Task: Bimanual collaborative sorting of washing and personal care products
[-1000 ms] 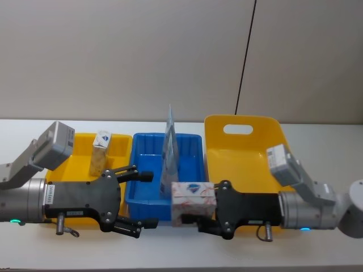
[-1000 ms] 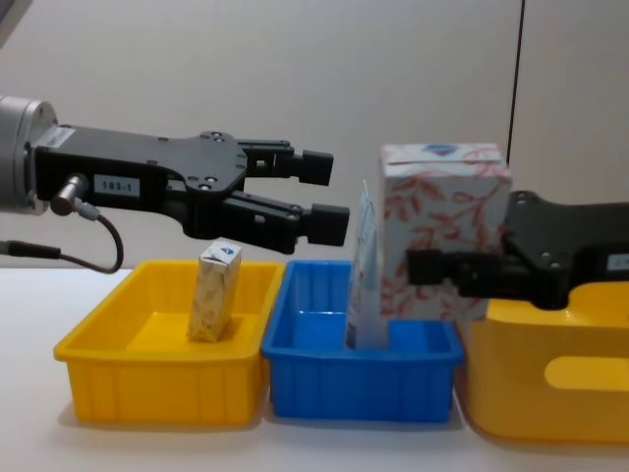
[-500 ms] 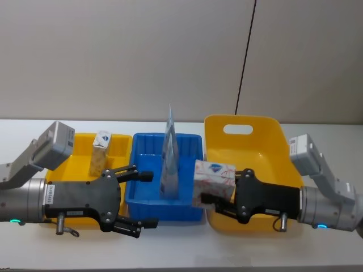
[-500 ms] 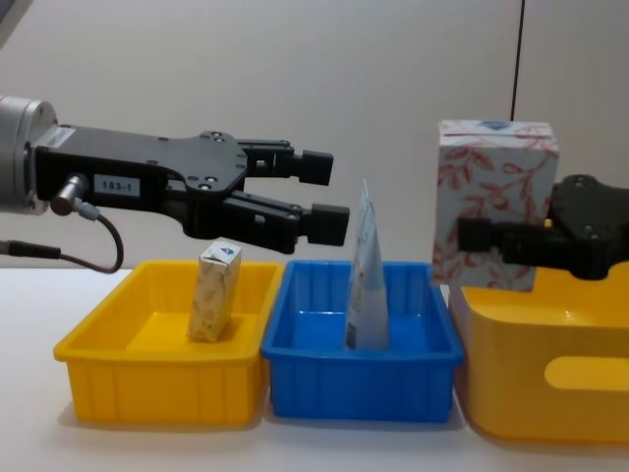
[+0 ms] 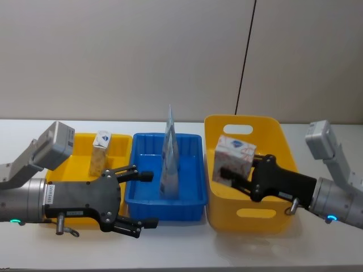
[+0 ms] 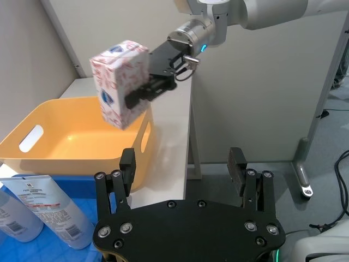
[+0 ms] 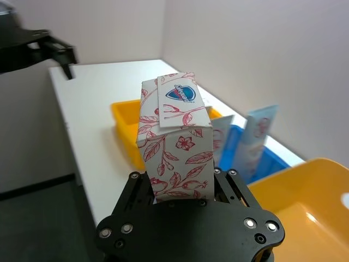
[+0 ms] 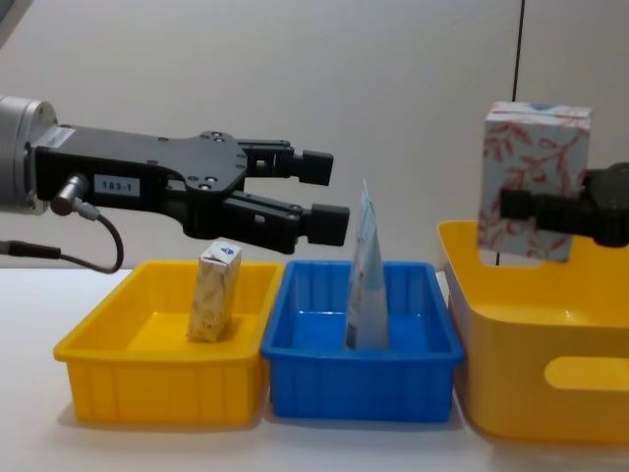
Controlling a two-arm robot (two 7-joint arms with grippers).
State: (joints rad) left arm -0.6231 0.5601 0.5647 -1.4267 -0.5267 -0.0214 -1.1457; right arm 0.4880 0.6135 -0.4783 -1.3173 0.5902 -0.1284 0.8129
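My right gripper [image 5: 241, 173] is shut on the white box with red floral print [image 5: 233, 160], holding it upright above the near left part of the big yellow handled bin [image 5: 249, 218]. From the chest the box [image 8: 536, 167] hangs clear above the bin's rim. My left gripper [image 5: 146, 199] stands open and empty, level over the front of the trays [image 8: 326, 195]. A beige carton [image 5: 100, 153] stands in the yellow tray [image 5: 120, 144]. A pale blue tube [image 5: 169, 156] stands upright in the blue tray [image 5: 193, 170], with a second pale tube [image 7: 221, 136] beside it.
The two trays and the bin sit side by side on a white table [image 5: 181, 255], with a plain wall behind. The table's edge [image 6: 188, 136] runs just past the bin. The bin's inside [image 6: 71, 142] looks bare.
My right gripper has carried the floral box to the right and away from me, from in front of the blue tray to over the yellow bin. The left arm has stayed still.
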